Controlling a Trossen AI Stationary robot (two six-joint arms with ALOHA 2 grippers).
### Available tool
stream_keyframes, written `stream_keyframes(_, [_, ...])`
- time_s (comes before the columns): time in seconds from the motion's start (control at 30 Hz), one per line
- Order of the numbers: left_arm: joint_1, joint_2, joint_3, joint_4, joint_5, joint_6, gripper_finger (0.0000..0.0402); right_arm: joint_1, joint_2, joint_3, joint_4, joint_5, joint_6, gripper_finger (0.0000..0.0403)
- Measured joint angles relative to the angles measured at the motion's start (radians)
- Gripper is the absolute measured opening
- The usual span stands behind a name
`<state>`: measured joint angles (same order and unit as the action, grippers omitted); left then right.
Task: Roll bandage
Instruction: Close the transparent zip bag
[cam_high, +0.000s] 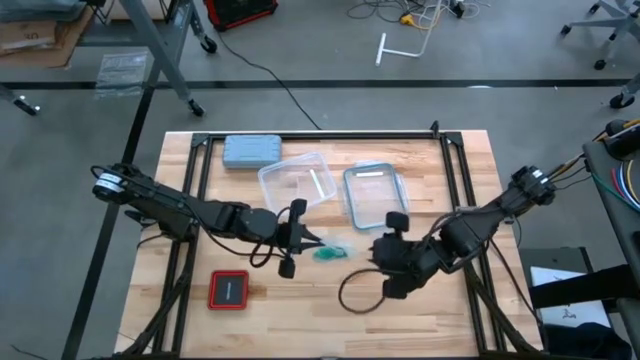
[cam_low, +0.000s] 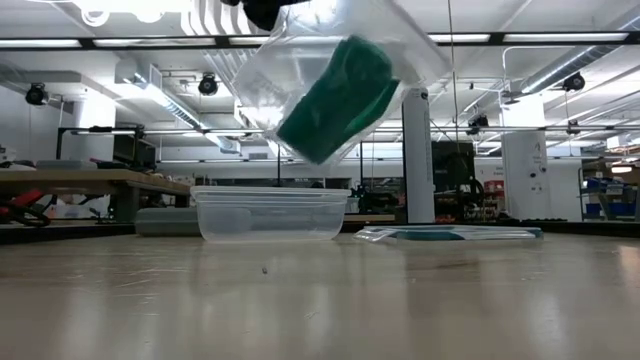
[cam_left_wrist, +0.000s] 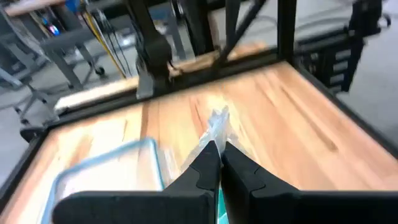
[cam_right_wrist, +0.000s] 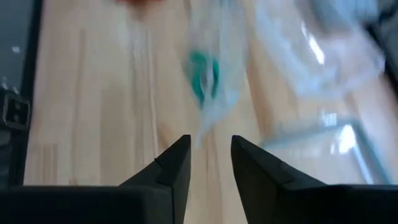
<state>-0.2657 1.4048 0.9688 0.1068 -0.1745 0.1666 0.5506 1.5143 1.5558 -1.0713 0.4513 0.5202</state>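
Note:
The teal-green bandage (cam_high: 330, 252) is a small bundle inside a clear plastic bag (cam_low: 335, 75). The bag hangs tilted above the table's middle. My left gripper (cam_high: 312, 241) is shut on the bag and comes in from the table's left. My right gripper (cam_high: 378, 252) stands open a little to the right of the bag, pointing at it. In the right wrist view the bag and the bandage (cam_right_wrist: 203, 73) lie ahead of that gripper's fingertips (cam_right_wrist: 209, 152), apart from them. My left gripper pinches the clear bag's crumpled plastic edge (cam_left_wrist: 217, 124) between its two shut fingers, coming roughly level from the table's left. The bag hangs clear of the table, tilted, with the bandage (cam_low: 338, 98) inside it. How many layers are caught does not show.
A clear plastic container (cam_high: 296, 180) and its blue-rimmed lid (cam_high: 374, 192) lie behind the grippers. A grey-blue case (cam_high: 250, 150) sits at the far left. A red and black pad (cam_high: 228, 290) is near left, and my right arm's own black cable loops out from its gripper.

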Motion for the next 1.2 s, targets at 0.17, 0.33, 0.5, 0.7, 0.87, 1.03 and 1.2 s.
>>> stream_keyframes(0.17, [0.0, 0.0, 0.0, 0.004, 0.0, -0.01, 0.0, -0.005, 0.036, -0.008, 0.175, 0.022, -0.168, 0.0093])
stream_keyframes(0.33, [-0.02, -0.01, 0.0, -0.033, 0.0, 0.032, 0.0, -0.022, 0.083, -0.009, 0.268, 0.024, -0.25, 0.0077])
stream_keyframes(0.5, [-0.055, -0.055, 0.0, -0.158, 0.0, 0.06, 0.0, -0.047, 0.123, -0.009, 0.414, 0.023, -0.387, 0.0059])
stream_keyframes(0.7, [-0.075, -0.12, 0.0, -0.232, 0.0, 0.066, 0.0, -0.07, 0.163, -0.009, 0.581, 0.023, -0.461, 0.0039])
stream_keyframes(0.87, [-0.074, -0.166, 0.0, -0.274, 0.0, 0.175, 0.0, -0.079, 0.206, -0.009, 0.649, 0.02, -0.407, 0.0033])
stream_keyframes(1.03, [-0.072, -0.185, 0.0, -0.284, 0.0, 0.228, 0.0, -0.08, 0.238, -0.01, 0.651, 0.021, -0.405, 0.0042])
stream_keyframes(1.2, [-0.072, -0.176, 0.0, -0.285, 0.0, 0.144, 0.0, -0.085, 0.248, -0.01, 0.652, 0.021, -0.444, 0.0044])
